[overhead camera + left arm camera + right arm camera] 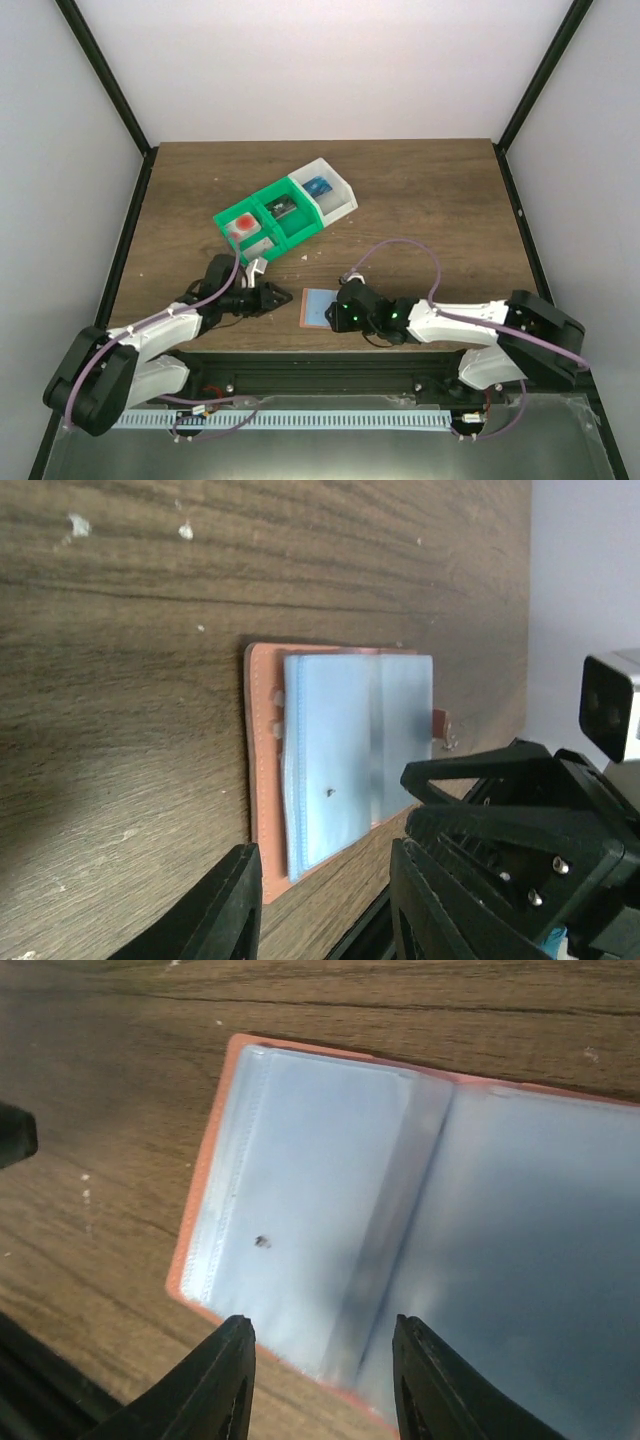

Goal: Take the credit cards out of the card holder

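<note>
Shows card holder (318, 306) open flat on desk (430, 200), pale sleeves up; L jaws, R jaws parted, gripping nothing, flanking it.

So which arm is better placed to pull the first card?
Probably right: right end effector hangs directly over the open wallet; left end effector sits only at its edge.
</note>
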Controlling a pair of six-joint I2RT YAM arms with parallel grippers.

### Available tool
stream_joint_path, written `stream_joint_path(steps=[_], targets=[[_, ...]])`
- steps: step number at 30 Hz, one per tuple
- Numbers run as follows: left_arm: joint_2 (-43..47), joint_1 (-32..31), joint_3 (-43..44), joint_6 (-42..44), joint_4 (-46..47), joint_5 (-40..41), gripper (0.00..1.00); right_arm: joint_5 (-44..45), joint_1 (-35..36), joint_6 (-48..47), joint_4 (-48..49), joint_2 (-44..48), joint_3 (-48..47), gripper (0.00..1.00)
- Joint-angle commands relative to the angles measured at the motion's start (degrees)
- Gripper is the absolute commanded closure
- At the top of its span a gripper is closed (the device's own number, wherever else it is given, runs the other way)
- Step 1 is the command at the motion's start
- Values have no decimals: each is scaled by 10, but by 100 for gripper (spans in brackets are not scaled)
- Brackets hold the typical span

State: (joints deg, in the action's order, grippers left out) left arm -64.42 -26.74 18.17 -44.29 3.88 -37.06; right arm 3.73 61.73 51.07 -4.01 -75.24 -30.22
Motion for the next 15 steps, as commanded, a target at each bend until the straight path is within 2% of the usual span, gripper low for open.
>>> stream_joint_path(steps=[1, 6, 10, 12, 15], targets=[[-27, -9, -21, -23, 77, -25, 63, 31, 0, -14, 33, -40, -22, 61], [-48, -16, -36, -36, 112, -32, 63, 4, -1, -30, 58, -96, -25, 64], [-68, -17, -61, -69, 173, -44, 66, 1, -1, -37, 70, -124, -17, 77], [-82, -18, -69, -85, 206, -56, 66, -16, -4, -48, 99, -122, -4, 84], [-103, -24, -73, -104, 253, -67, 63, -50, -10, -68, 154, -115, 13, 90]])
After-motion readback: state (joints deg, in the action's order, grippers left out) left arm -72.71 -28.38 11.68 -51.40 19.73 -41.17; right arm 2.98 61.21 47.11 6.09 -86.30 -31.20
